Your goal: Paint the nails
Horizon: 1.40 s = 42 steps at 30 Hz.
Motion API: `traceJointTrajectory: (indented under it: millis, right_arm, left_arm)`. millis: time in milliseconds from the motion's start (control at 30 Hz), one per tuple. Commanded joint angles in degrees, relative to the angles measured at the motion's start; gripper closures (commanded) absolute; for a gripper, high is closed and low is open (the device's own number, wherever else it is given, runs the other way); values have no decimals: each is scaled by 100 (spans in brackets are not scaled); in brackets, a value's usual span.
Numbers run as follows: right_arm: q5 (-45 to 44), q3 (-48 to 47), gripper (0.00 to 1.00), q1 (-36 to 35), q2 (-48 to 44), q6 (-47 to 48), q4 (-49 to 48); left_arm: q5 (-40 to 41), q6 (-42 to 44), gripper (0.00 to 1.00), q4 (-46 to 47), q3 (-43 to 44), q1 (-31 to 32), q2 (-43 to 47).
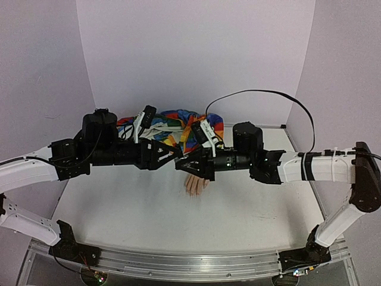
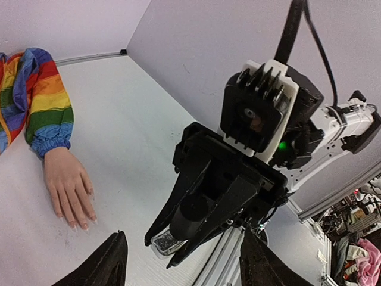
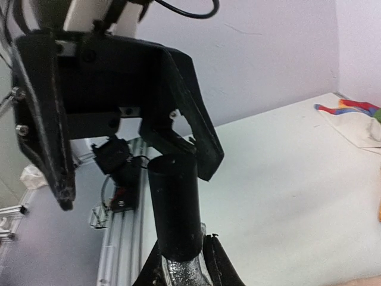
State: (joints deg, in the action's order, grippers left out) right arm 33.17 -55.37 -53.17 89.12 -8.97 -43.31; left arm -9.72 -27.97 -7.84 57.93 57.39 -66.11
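The pale mannequin hand (image 1: pixel 195 185) lies palm down at the end of a rainbow-striped sleeve (image 1: pixel 172 122); its tiny nails (image 2: pixel 77 225) show in the left wrist view, on the hand (image 2: pixel 66 185). My right gripper (image 3: pixel 183 257) is shut on the glittery glass body of a small bottle (image 3: pixel 181 274), whose black cap (image 3: pixel 175 202) points at my left gripper. My left gripper (image 2: pixel 183 233) is open, its fingers (image 3: pixel 199 140) spread round the cap's end without closing on it. Both grippers meet above the hand, the left (image 1: pixel 174 154) just beside the right (image 1: pixel 183 167).
The aluminium rail (image 1: pixel 190 265) runs along the table's near edge. Purple walls close in the back and both sides. A black cable (image 1: pixel 262 95) loops above the right arm. The sleeve (image 2: pixel 36 95) lies at the back of the table.
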Motion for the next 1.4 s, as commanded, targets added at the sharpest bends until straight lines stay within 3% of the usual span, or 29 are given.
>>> traceJointTrajectory:
  millis: [0, 167, 400, 600, 667, 733, 800, 867, 933, 1000, 1100, 1267, 1300, 1367]
  right_arm:
    - [2036, -85, 100, 175, -141, -1110, -1266]
    - [2497, -234, 100, 171, 139, -1587, -1680]
    - [2509, -161, 100, 173, 203, -1599, -1751]
    - [1986, 26, 100, 168, 54, -1366, -1736]
    - [1539, 124, 100, 167, -45, -1182, -1671]
    - [720, 191, 100, 166, -190, -816, -1236]
    - [-661, 140, 100, 118, -300, -410, -410]
    - [-3362, -12, 100, -337, -328, 448, 352]
    - [-6209, -152, 100, -1090, -58, 1302, 302]
    - [-7328, -278, 100, -1245, 237, 1584, 101]
    - [-6836, -242, 100, -1249, 261, 1506, -35]
    - [-4458, 18, 100, -1131, -39, 1419, -151]
    - [-3957, 67, 100, -1064, -113, 1348, -142]
    - [-2709, 136, 100, -878, -276, 1163, -82]
  left_arm:
    - [-841, -69, 37, 997, -133, -83, 103]
    - [-1547, -206, 52, 1337, 9, -87, -169]
    - [-1713, -340, 69, 1553, 56, -87, -293]
    - [-1854, -355, 85, 1550, 146, -78, -565]
    - [-1775, -298, 96, 1537, 162, -77, -594]
    - [-1489, -278, 100, 1456, 142, -78, -590]
    - [-958, -275, 100, 1224, 151, -78, -579]
    - [-117, -280, 100, 676, 303, -23, -619]
    - [719, -342, 100, -5, 602, 55, -770]
    - [1155, -407, 100, -484, 904, 84, -963]
    - [1013, -422, 100, -518, 1063, 90, -1071]
    - [615, -200, 99, -483, 1058, 84, -942]
    - [506, -154, 93, -464, 1043, 80, -909]
    - [283, -115, 70, -347, 927, 71, -792]
